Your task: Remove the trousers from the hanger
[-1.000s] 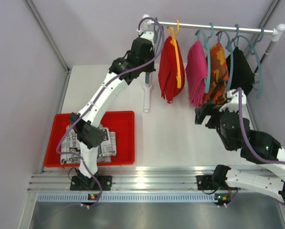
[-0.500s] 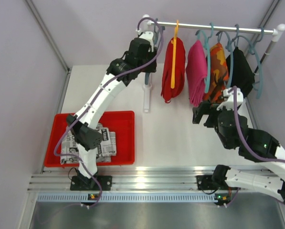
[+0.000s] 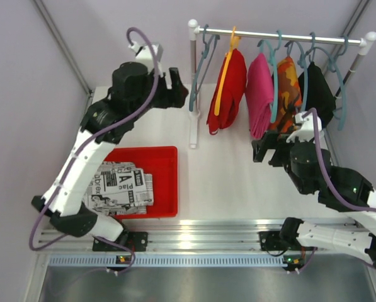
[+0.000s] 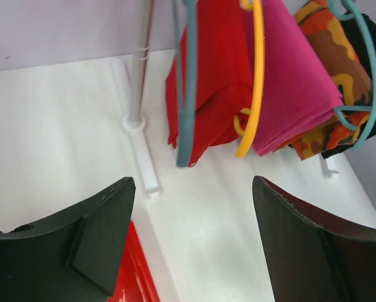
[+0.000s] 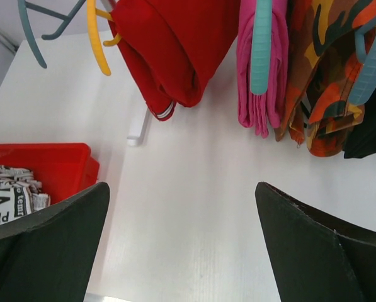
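Four trousers hang on a rail (image 3: 282,34): red (image 3: 228,88) on a yellow hanger (image 3: 225,69), magenta pink (image 3: 260,94), orange camouflage (image 3: 287,91) and black (image 3: 317,94) on teal hangers. One bare teal hanger (image 3: 200,69) hangs at the rail's left end. The black-and-white patterned trousers (image 3: 121,185) lie in the red tray (image 3: 165,154). My left gripper (image 3: 178,88) is open and empty, left of the bare teal hanger (image 4: 186,94), facing the red trousers (image 4: 216,75). My right gripper (image 3: 269,148) is open and empty, below the magenta trousers (image 5: 263,94).
The rail's white post (image 3: 193,82) and foot (image 3: 192,129) stand between the tray and the hanging clothes. Purple-grey walls close in the back and sides. An aluminium rail (image 3: 188,236) runs along the near edge by the arm bases.
The left arm has pulled back and up to the left, away from the rail, and its gripper has opened. The red trousers have swung on their hanger. The right gripper has widened.
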You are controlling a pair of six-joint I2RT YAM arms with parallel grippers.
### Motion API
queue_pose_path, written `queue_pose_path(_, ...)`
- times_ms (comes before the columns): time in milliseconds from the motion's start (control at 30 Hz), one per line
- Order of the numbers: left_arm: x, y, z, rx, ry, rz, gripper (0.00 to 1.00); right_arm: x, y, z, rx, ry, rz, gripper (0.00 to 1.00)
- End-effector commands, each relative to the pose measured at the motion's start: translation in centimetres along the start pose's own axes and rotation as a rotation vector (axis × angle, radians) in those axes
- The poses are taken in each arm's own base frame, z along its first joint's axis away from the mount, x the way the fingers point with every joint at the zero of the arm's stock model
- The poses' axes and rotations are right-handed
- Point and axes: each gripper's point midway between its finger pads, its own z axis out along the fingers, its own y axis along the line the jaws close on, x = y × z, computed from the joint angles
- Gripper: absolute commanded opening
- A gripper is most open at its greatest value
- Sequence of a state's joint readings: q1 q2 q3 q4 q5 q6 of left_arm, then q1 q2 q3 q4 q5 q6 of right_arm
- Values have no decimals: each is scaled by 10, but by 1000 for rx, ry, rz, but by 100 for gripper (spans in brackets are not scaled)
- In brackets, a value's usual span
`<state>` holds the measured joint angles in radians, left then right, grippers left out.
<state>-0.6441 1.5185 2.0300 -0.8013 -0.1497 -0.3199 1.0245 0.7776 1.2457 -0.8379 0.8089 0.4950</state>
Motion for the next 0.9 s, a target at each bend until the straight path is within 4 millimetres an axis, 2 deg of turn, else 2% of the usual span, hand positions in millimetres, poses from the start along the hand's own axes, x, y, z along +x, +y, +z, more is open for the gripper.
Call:
queue_pose_path(0, 3, 23, -47, -87, -39, -95, 81, 2, -1, 0, 8, 30, 6, 100)
queue_pose_path(33, 4, 45, -56, -201, -61, -115, 81, 6, 0, 0, 10, 43, 5, 100)
queue_pose_path(100, 23, 74, -84, -343, -51, -201, 81, 8, 1, 0, 3, 53, 12, 100)
queue_pose_path(167, 32, 108, -106, -515, -108, -279, 83, 12, 3, 2, -2, 56, 27, 100)
queue_pose_path(200, 52, 126, -123, -594, -87, -293, 85, 13, 5, 2, -8, 59, 38, 100)
queue_pose_path(267, 66, 149, -141, -706, -130, -407, 86, 17, 7, 4, -19, 59, 50, 100)
queue_pose_path(300, 88, 160, -152, -751, -101, -428, 88, 21, 10, 4, -30, 69, 57, 100)
queue_pose_path(367, 109, 169, -159, -800, -110, -522, 96, 27, 12, 6, -40, 78, 61, 100)
queue_pose_path(467, 161, 197, -169, -965, -88, -580, 97, 39, 16, 10, -55, 105, 54, 100)
queue_pose_path(667, 227, 234, -185, -1210, -109, -730, 97, 57, 26, 11, -99, 163, 56, 100)
queue_pose_path(733, 239, 239, -182, -1221, -98, -751, 97, 59, 29, 10, -119, 164, 66, 100)
queue_pose_path(800, 250, 247, -171, -1212, -101, -784, 97, 62, 31, 11, -131, 168, 59, 100)
queue_pose_path(833, 259, 245, -165, -1188, -58, -800, 96, 62, 31, 11, -135, 166, 59, 100)
queue_pose_path(867, 268, 253, -160, -1203, -66, -826, 96, 63, 31, 12, -134, 170, 53, 100)
